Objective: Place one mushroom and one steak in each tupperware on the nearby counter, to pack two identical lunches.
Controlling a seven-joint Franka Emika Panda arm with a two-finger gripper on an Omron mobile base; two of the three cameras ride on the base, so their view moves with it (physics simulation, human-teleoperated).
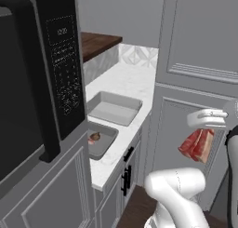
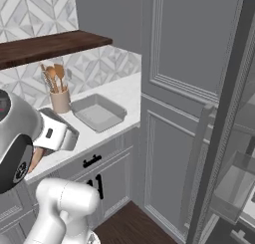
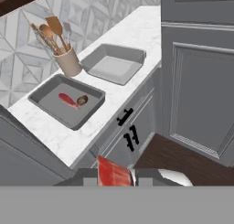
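Note:
My gripper [image 1: 204, 129] hangs in the air off the counter's front edge, to the right of it, shut on a red, white-streaked steak [image 1: 197, 145] that dangles below it. In the hand view that steak [image 3: 114, 173] shows between the fingertips [image 3: 146, 177]. Two grey tupperware trays sit on the white counter [image 1: 125, 80]. The nearer tupperware [image 3: 41, 93] holds another steak [image 3: 67, 99] and a small brown mushroom [image 3: 82, 100] side by side. The farther tupperware [image 3: 137, 54] holds nothing. The mushroom [image 1: 95, 137] also shows in the near tray [image 1: 109, 143].
A black microwave [image 1: 37, 83] stands over the counter's near end. A beige crock of wooden spoons [image 3: 67, 61] sits by the tiled wall behind the trays. Tall grey cabinet panels [image 1: 195, 59] close the counter's far right. A dark wooden shelf [image 2: 50, 44] hangs above.

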